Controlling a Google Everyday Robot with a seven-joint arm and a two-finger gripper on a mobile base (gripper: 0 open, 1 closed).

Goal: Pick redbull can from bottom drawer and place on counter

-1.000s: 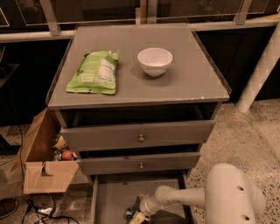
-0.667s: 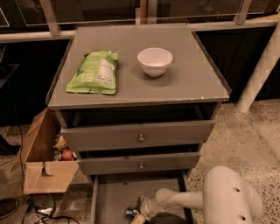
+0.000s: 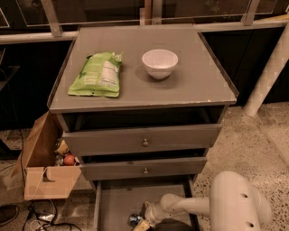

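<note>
End effector (image 3: pixel 142 224) is being held low inside the bottom drawer (image 3: pixel 113 203), beside the redbull can (image 3: pixel 134 219) lying there; whether it is clenched cannot be told.

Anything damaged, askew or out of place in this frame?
The counter has a chipped front edge near one corner. Left of it, a cardboard box leans open, its flap torn. Nothing else stands out; the gripper is low in the bottom drawer, by the redbull can.

floor: speckled terrazzo (image 3: pixel 246 135); left: open cardboard box (image 3: pixel 47 180), cables (image 3: pixel 38 215); right: white post (image 3: pixel 270 67); rear: dark panels (image 3: pixel 99 11)
</note>
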